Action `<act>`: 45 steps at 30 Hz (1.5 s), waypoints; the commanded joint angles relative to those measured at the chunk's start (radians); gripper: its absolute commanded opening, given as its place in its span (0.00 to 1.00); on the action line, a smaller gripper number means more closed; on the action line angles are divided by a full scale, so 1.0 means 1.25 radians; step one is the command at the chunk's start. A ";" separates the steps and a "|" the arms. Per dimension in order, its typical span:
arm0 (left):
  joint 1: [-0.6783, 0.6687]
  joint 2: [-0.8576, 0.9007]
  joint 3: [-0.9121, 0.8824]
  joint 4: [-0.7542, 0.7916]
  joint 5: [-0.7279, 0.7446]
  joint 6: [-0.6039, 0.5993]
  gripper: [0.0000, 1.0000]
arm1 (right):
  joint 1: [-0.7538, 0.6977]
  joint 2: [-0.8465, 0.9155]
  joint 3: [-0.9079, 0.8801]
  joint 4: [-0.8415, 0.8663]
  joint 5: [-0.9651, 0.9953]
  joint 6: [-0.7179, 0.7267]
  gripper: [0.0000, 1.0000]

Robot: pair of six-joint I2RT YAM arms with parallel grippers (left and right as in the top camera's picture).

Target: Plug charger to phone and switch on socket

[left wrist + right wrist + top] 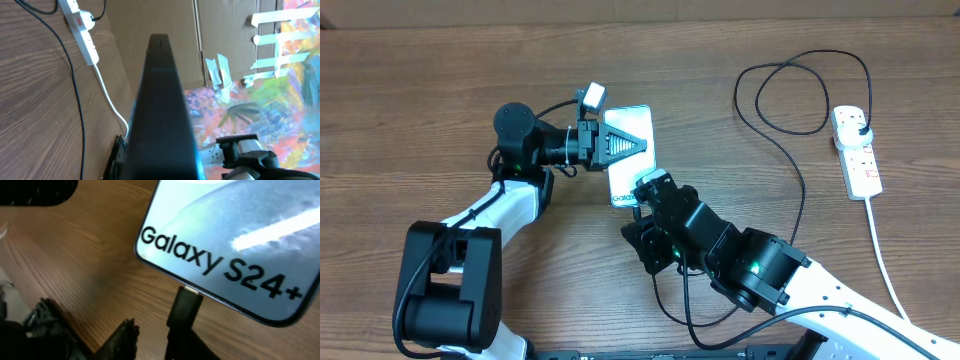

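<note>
The phone (638, 122) is held up above the table's middle, its light blue screen reading "Galaxy S24+" in the right wrist view (240, 225). My left gripper (620, 145) is shut on its far end; in the left wrist view the phone (162, 110) shows as a dark edge-on slab. The charger's black cable (800, 190) runs to its plug adapter (860, 125) in the white socket strip (857, 160). The connector tip (186, 302) meets the phone's bottom edge. My right gripper (645, 195) sits there, its jaws (160, 330) apart, one finger clear of the connector.
The socket strip's white cord (885, 260) trails toward the front right. The strip (82, 27) and black cable (75, 90) also show in the left wrist view, with a cardboard wall and a painted sheet (280, 80) behind.
</note>
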 commanded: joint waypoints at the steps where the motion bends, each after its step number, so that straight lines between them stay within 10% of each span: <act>1: -0.028 -0.008 -0.020 0.008 0.078 0.029 0.04 | -0.027 -0.018 0.057 0.004 0.047 0.001 0.40; 8: -0.047 -0.008 -0.020 0.008 -0.053 0.030 0.04 | -0.028 -0.122 0.057 -0.120 0.038 0.001 0.80; 9: -0.075 -0.008 -0.020 0.007 -0.113 0.049 0.04 | -0.028 -0.186 0.057 -0.173 0.055 0.001 1.00; 14: -0.150 -0.008 -0.018 -0.078 -0.240 0.164 0.04 | -0.028 -0.338 0.057 -0.282 0.146 0.001 1.00; 21: -0.174 -0.008 -0.005 -0.589 -0.423 0.522 0.04 | -0.028 -0.495 0.056 -0.331 0.208 0.001 1.00; 28: -0.149 -0.007 -0.005 -0.732 -0.417 0.733 0.04 | -0.028 -0.501 0.051 -0.335 0.211 0.022 1.00; 45: -0.149 -0.006 -0.005 -0.924 -0.591 0.837 0.06 | -0.028 -0.501 0.050 -0.354 0.211 0.064 1.00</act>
